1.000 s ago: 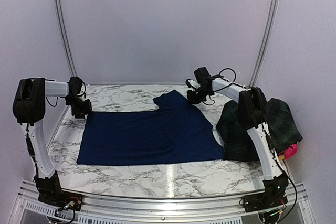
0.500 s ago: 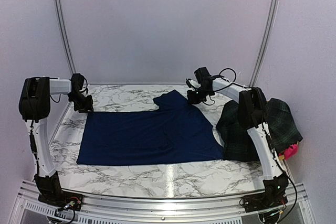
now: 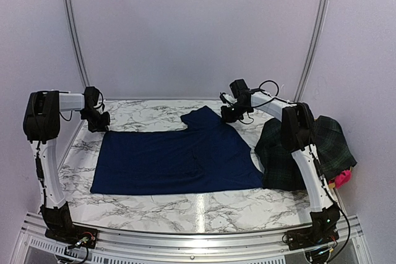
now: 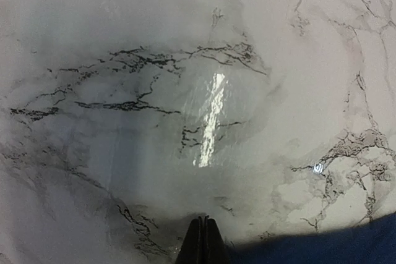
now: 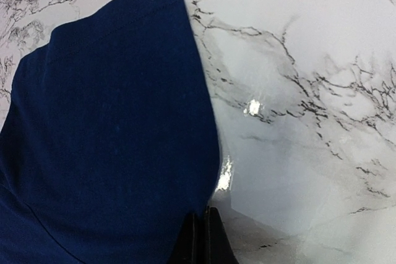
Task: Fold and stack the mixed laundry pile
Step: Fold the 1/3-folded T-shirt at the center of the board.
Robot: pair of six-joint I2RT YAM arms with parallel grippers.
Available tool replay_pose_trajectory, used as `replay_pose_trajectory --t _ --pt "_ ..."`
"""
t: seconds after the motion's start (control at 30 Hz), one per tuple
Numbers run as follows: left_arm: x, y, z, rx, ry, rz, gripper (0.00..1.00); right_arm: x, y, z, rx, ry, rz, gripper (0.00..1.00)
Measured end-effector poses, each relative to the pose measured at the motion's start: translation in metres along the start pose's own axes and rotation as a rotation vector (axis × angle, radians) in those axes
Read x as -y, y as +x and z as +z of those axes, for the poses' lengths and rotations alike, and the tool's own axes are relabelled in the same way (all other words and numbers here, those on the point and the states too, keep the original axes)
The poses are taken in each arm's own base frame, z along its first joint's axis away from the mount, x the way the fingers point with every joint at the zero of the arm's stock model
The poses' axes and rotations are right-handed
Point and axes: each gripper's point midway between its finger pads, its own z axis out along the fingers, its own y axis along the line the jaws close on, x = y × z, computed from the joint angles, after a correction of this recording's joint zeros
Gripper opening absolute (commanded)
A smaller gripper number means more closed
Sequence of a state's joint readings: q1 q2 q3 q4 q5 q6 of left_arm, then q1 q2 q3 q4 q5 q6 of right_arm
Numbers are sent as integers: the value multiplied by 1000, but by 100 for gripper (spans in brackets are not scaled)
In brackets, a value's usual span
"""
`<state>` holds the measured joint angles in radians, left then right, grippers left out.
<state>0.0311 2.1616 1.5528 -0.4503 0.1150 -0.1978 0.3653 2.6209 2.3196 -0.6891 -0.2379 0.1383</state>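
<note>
Worktop (image 3: pixel 154 205): white marble with dark veins, carrying all items listed. Cloth (image 3: pixel 179 159): plain navy, spread flat across the middle of the worktop, near edge straight, one flap jutting toward the far side right of centre. Plaid garment (image 3: pixel 275 156): dark green and navy, bunched in a heap at the right side, just beside the cloth's right edge and partly behind the right arm. Pink piece (image 3: pixel 342 178): small, at the near right of the plaid heap, touching it, mostly hidden. Left tool (image 4: pixel 201 222): fingers pressed together with no gap, low over the far left corner of the cloth; in the wrist view the tips meet on bare marble with the navy edge just to their right; whether any fabric is nipped between them cannot be told. Right tool (image 5: pixel 201 214): fingers likewise together, set at the far right edge of the flap; in the wrist view the cloth's border runs straight down to the tips, navy on the left and marble on the right; a pinch on the hem cannot be confirmed
</note>
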Motion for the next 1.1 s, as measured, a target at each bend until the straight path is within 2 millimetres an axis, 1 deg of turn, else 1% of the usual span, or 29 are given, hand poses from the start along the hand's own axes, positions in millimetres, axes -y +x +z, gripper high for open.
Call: replay_pose_trajectory --t 0.23,0.37,0.43,0.53,0.6,0.8,0.97,1.1 --pt "3 -15 1 21 2 -6 0 0 -1 -1 1 -6 14 0" --pt "9 -36 -9 67 15 -16 0 5 -2 -3 2 -19 44 0" --pt "11 -43 -13 85 27 -18 0 11 -4 -6 4 -23 66 0" --pt "13 -44 -18 90 37 -22 0 18 -8 -13 12 -34 87 0" --pt "13 -44 -20 91 40 -22 0 18 -13 -21 23 -46 89 0" --pt "15 -37 -30 88 58 -23 0 5 -24 -53 55 -79 82 0" --pt "18 -33 -40 94 74 -21 0 -5 -22 -79 68 -101 75 0" --pt "21 -30 -52 104 89 -18 0 -9 -13 -89 63 -109 76 0"
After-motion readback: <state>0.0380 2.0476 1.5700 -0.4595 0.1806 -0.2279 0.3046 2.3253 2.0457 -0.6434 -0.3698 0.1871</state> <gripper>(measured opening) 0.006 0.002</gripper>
